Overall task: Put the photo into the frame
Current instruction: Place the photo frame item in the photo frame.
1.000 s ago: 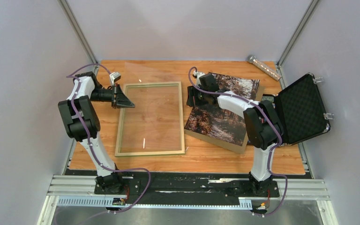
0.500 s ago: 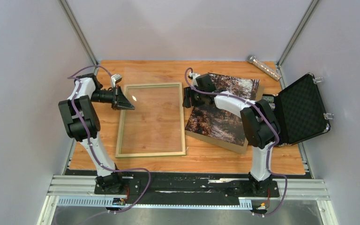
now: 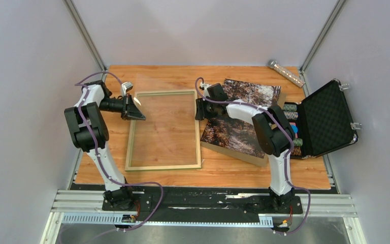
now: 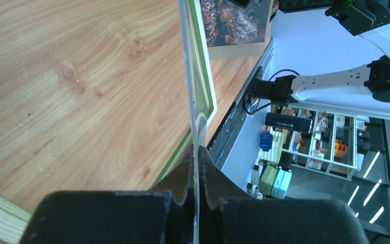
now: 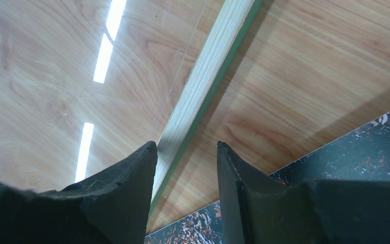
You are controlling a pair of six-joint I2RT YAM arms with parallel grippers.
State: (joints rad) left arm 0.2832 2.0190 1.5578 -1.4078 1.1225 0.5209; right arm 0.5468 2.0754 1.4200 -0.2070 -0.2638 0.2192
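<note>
– Over at the right rail of the frame (image 3: pixel 162 165), the right pincer (image 3: pixel 199 109) has drifted off the edge of the photo (image 3: pixel 238 127). Its jaws are narrowing but are apart, with nothing in them.
– Yeah, and the left pincer (image 3: pixel 132 109) is clenched on the clear pane (image 4: pixel 189 76). Photo sits face up on the backing board (image 3: pixel 232 153), right of the frame. My guess: frame's getting prepped, photo's not touched yet.

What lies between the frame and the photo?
Only bare table, clearest in the right wrist view; the right gripper, jaws apart, is over the frame rail beside the photo.
</note>
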